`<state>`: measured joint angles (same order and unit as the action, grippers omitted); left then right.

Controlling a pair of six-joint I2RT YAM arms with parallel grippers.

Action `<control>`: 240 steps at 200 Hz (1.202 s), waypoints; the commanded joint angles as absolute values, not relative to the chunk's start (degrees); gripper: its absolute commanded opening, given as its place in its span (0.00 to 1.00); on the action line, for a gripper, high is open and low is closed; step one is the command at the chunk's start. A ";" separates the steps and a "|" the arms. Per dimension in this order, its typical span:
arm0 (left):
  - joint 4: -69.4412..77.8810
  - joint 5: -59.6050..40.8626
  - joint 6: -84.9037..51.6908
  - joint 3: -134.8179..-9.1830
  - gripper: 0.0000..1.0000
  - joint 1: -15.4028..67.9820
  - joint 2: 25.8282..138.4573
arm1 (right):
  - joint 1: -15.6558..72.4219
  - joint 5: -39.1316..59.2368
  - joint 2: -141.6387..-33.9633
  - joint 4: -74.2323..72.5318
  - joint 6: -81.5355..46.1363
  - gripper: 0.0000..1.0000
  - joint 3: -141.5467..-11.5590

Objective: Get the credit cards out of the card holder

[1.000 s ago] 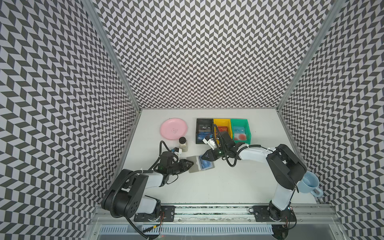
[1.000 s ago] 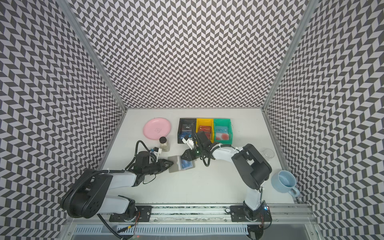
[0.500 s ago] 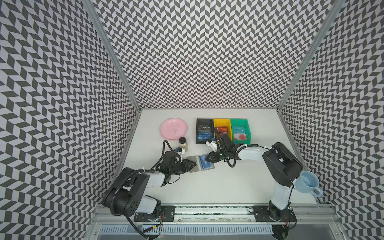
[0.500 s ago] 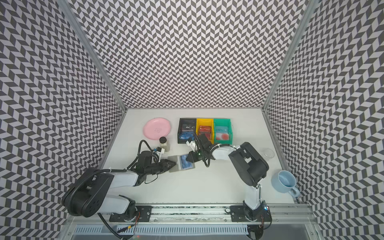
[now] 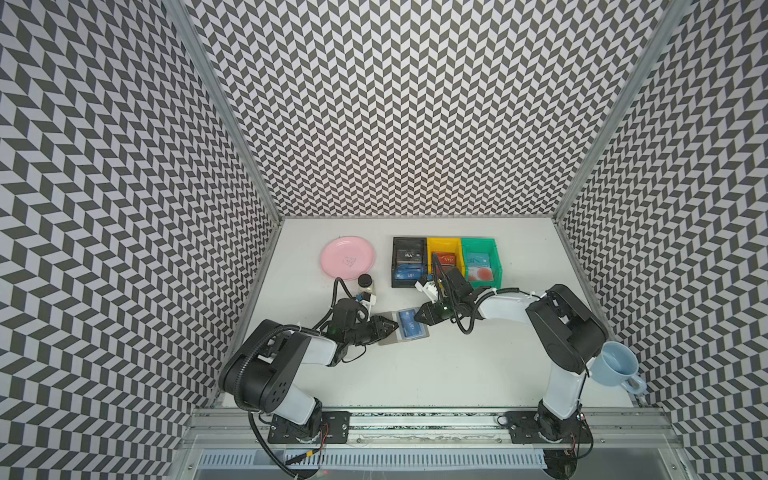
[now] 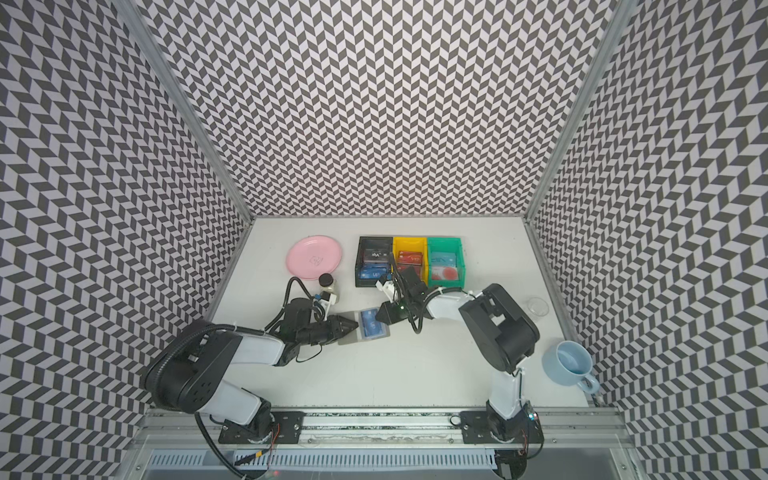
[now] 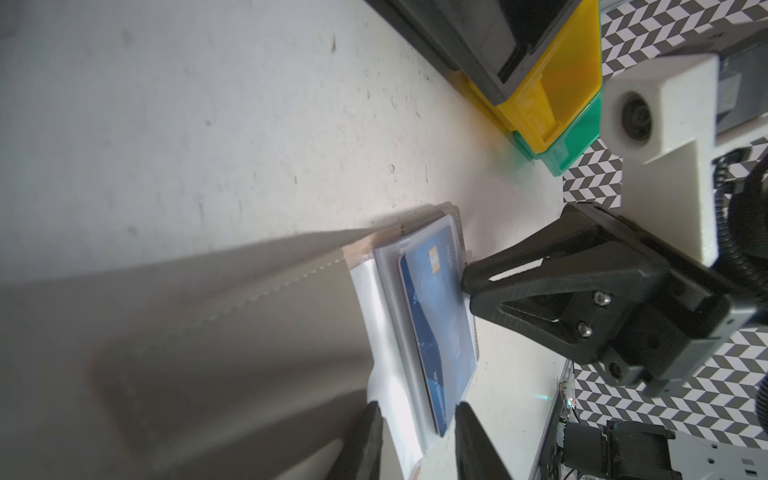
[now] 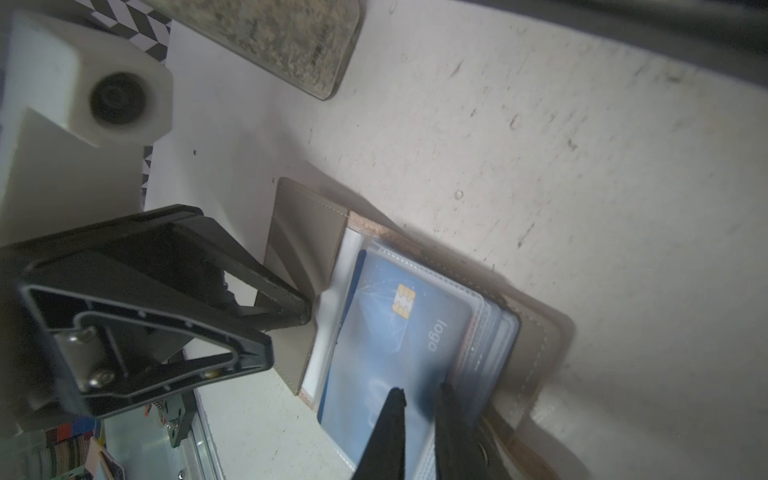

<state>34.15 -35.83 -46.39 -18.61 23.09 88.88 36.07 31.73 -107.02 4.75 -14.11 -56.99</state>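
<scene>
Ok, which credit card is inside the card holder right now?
The blue chip card, under a clear sleeve of the open grey card holder. The rest lie in the black bin, yellow bin and green bin.

Black-and-white chevron walls (image 5: 415, 104) boxing in white tabletop (image 5: 436, 374) on three sides; metal rail (image 5: 415, 419) running along front edge.

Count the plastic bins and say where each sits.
3, in a row at the back of the table: black bin beside the pink plate, yellow bin in the middle, green bin at the other end. None seems hidden.
</scene>
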 commanded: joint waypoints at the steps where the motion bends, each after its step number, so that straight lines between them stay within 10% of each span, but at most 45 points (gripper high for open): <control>1: 37.85 -36.74 -47.49 -19.53 0.32 23.61 90.64 | 35.95 31.73 -108.73 4.04 -13.70 0.16 -55.66; 240: 45.95 -39.45 -53.19 -19.65 0.16 24.85 99.32 | 35.86 32.15 -110.49 3.95 -13.11 0.15 -54.65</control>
